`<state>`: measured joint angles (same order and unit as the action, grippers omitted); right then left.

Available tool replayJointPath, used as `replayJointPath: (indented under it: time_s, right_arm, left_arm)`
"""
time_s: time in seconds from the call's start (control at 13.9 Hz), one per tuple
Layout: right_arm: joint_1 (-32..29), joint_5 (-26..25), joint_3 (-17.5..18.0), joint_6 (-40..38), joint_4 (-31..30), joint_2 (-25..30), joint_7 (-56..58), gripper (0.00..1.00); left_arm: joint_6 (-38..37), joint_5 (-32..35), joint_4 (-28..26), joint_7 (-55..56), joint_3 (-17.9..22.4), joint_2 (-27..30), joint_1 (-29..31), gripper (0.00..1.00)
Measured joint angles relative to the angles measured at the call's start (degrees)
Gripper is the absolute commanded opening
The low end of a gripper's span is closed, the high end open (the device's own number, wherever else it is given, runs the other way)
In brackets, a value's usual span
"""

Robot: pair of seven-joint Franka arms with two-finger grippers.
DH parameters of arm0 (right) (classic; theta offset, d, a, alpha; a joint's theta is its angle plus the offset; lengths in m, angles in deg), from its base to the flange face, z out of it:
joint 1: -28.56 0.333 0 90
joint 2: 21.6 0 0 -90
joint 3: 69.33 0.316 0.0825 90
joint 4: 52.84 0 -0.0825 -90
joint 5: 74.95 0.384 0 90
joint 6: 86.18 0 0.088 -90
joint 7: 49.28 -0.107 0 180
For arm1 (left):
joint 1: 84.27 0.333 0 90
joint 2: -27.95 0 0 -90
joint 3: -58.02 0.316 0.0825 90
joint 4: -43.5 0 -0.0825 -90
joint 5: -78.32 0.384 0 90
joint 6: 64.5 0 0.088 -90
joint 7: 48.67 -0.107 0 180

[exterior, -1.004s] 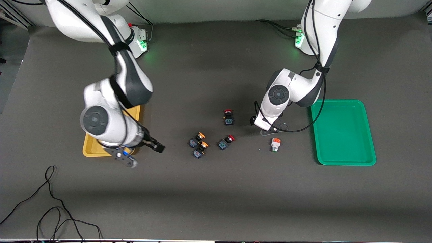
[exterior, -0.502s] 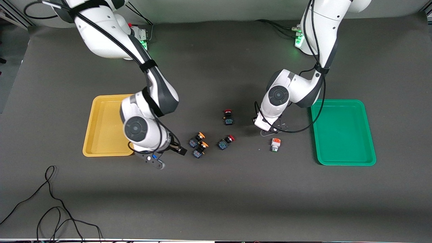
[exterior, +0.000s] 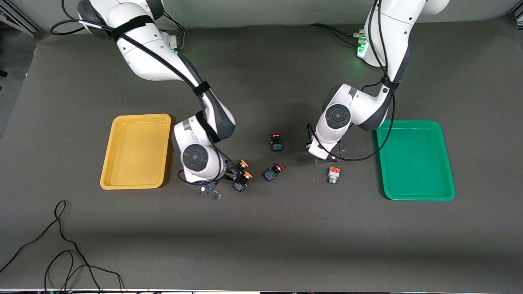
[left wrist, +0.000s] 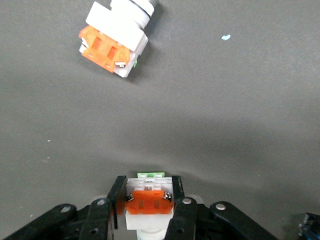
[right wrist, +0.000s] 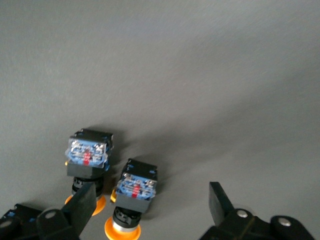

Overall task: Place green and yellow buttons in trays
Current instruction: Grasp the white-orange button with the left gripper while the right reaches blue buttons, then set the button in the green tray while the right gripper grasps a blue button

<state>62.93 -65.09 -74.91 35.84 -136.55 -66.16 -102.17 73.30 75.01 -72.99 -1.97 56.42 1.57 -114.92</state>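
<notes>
Switch (exterior: 333,175) lying flat, tip toward front camera

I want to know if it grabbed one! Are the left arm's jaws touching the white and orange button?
Touching. The left wrist view shows the left gripper shut on a white and orange button, with both jaws pressed against its sides.

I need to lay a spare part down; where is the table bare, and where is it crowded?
Both the yellow tray and green tray hold nothing. Crowded: mid-table, where the right gripper meets the yellow-capped switches.
</notes>
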Motion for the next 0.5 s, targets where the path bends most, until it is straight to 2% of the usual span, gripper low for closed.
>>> replayJointPath:
  time_s: [0.36,0.5]
  right_arm:
    - [0.78,0.54,-0.01,2.89,0.01,-1.9,-1.22,1.0]
    - [1.01,0.59,-0.01,3.58,0.01,-2.67,-1.44,1.0]
  left_arm:
    - [-20.94,-0.67,13.52,-4.53,0.37,5.66,4.37,0.22]
    - [-26.67,-1.59,16.85,-9.3,0.68,8.42,6.98,0.21]
